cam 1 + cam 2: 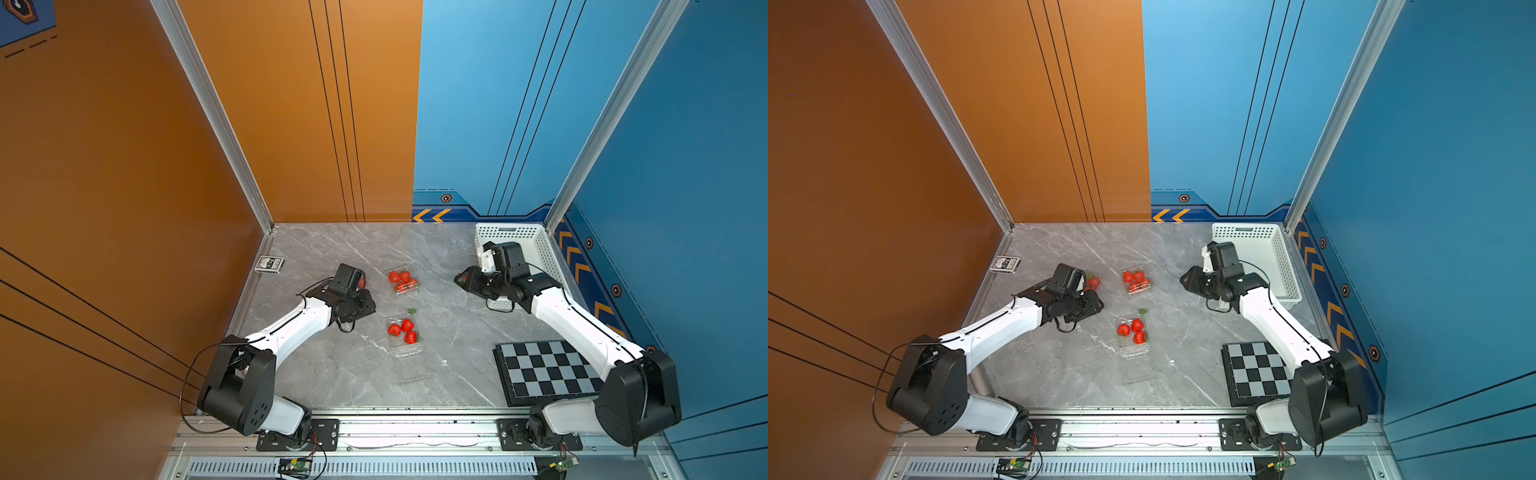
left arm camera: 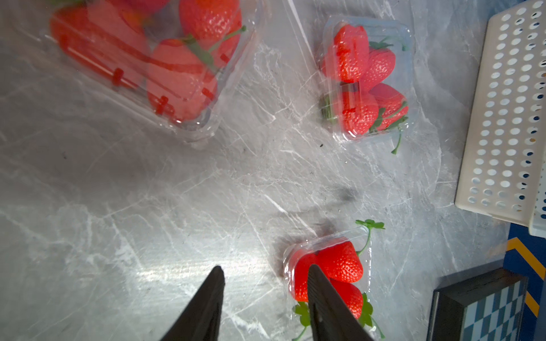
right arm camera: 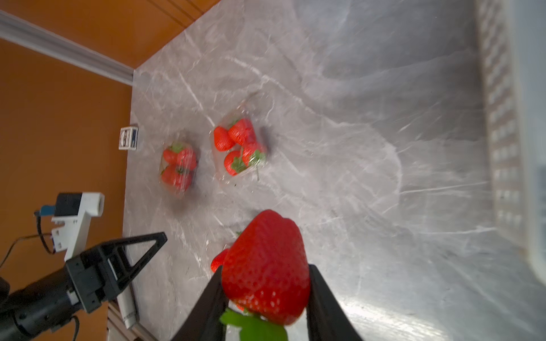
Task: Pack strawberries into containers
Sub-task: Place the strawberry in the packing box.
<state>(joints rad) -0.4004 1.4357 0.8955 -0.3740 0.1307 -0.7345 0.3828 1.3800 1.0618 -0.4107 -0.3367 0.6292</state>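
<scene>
Right gripper point(image 3: 266, 270): jaws pinched on one strawberry point(image 3: 266, 265), its green cap back between the fingers. It hangs above the marble tabletop point(image 1: 449, 332), just beside the white perforated basket point(image 1: 536, 249), on the basket's side toward the table's centre. The basket wall runs blurred along one edge of the right wrist view.

Left gripper point(image 2: 265, 268): jaws partway apart, nothing between them, low over marble.

Around: chessboard point(image 1: 548, 370) under the right forearm at the front edge. Card box point(image 1: 270, 264) at the far left edge by the orange wall.

Containers, three clear clamshells:
- Left container point(image 1: 1093, 282): lid down, full of strawberries, just beside the left wrist.
- Far container point(image 1: 403, 281): lid down, full, at far centre.
- Open container point(image 1: 405, 338): three strawberries point(image 1: 407, 324) inside, lid flat toward the front.

The open container lies between the arms, near the left gripper and well apart from the right one. In the right wrist view the held strawberry hides most of it.
</scene>
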